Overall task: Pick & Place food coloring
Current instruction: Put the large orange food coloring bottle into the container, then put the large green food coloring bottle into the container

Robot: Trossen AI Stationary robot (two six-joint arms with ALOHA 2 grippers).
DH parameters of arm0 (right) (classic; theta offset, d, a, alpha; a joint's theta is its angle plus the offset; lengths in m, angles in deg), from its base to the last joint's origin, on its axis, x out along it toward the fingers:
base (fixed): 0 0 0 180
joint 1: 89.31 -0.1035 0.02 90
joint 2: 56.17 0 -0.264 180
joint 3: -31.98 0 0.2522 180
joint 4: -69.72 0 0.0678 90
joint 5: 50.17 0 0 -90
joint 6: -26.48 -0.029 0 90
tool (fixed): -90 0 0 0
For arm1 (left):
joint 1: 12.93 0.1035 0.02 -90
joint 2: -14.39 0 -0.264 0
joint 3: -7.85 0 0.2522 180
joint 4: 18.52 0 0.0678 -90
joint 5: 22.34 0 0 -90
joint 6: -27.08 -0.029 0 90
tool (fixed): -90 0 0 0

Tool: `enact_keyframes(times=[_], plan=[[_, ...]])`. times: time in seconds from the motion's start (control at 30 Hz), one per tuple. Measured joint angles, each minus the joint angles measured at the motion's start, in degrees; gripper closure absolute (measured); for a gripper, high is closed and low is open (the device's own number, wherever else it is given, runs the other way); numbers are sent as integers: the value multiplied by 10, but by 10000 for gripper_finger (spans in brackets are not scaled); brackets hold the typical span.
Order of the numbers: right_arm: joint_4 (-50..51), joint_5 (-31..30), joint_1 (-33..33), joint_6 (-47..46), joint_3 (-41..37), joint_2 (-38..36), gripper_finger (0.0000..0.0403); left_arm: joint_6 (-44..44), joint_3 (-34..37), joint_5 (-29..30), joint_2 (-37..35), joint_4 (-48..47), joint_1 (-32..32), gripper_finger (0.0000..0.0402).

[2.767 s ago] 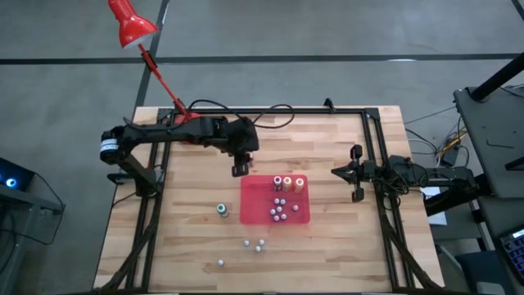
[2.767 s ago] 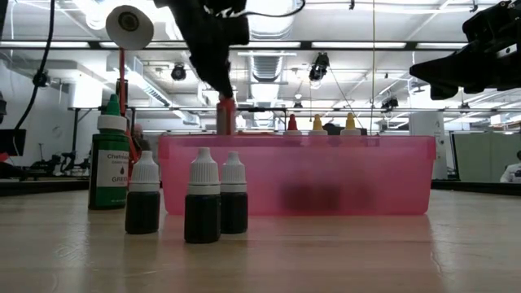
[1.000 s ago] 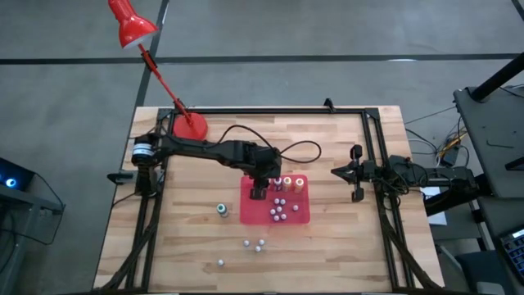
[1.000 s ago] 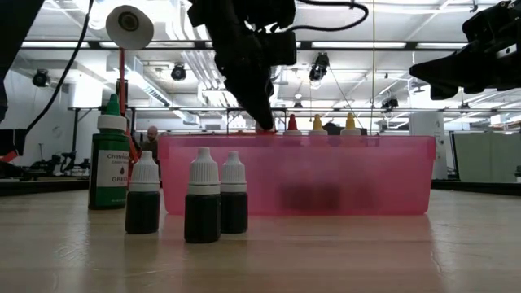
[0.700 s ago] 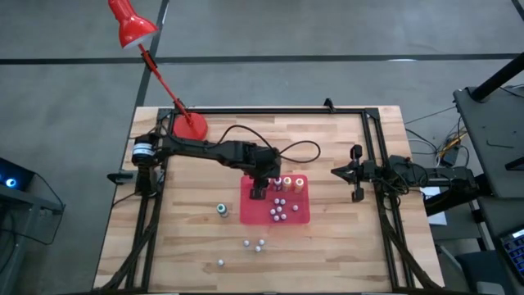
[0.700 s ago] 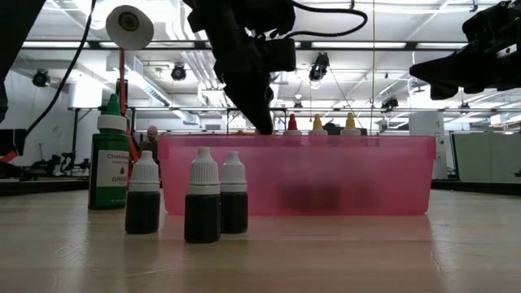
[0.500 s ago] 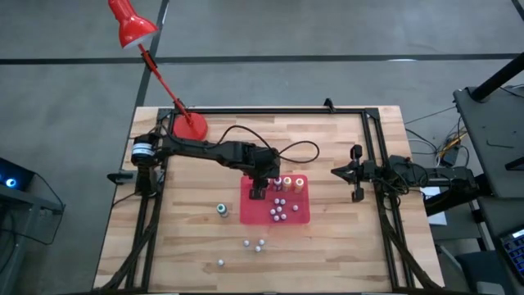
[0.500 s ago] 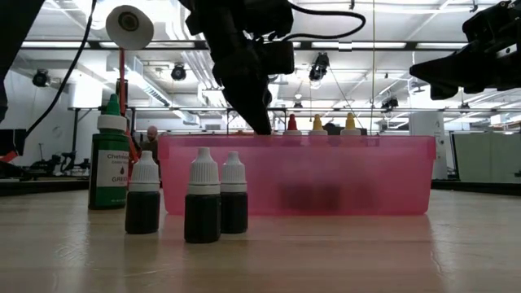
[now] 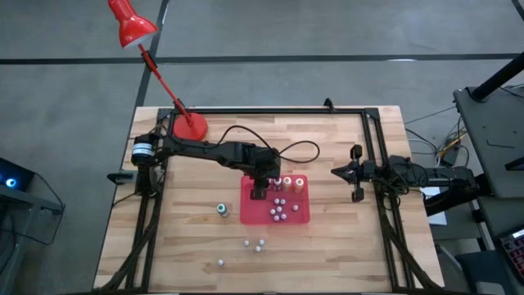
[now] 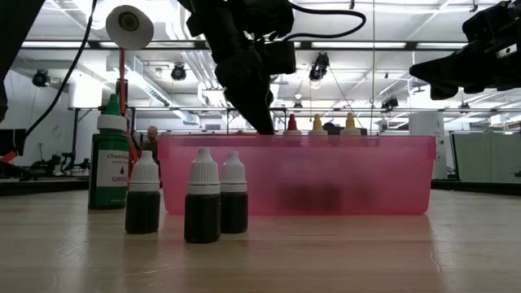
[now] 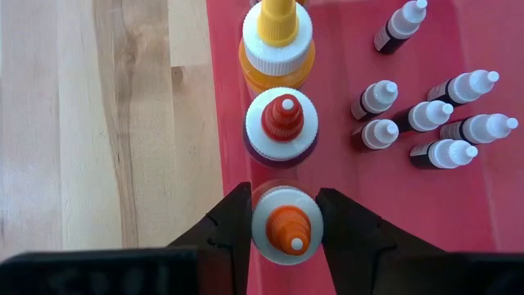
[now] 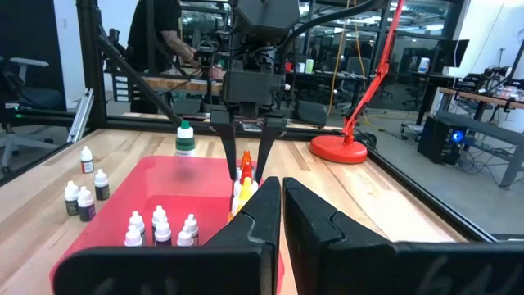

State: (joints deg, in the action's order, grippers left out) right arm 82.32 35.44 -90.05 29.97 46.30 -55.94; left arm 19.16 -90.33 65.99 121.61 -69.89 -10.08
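The left gripper has its fingers pinching an orange-capped food coloring bottle inside the pink tray; the right gripper's are pressed together.

Orange-cap bottle upright, in row with red-cap bottle, yellow-cap bottle; small bottles nearby.

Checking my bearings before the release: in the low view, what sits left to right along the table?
Green bottle → three dark dropper bottles → pink bin, with the left tool dipping in left of its middle.
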Motion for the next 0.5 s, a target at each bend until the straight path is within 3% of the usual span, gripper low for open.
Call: enact_keyframes(times=[0.33,0.5], plan=[[0,0,0,0,0,0,394,1,0,6,-2,-2,1,240],[0,0,0,0,0,0,394,1,-6,7,-3,-8,1,233]])
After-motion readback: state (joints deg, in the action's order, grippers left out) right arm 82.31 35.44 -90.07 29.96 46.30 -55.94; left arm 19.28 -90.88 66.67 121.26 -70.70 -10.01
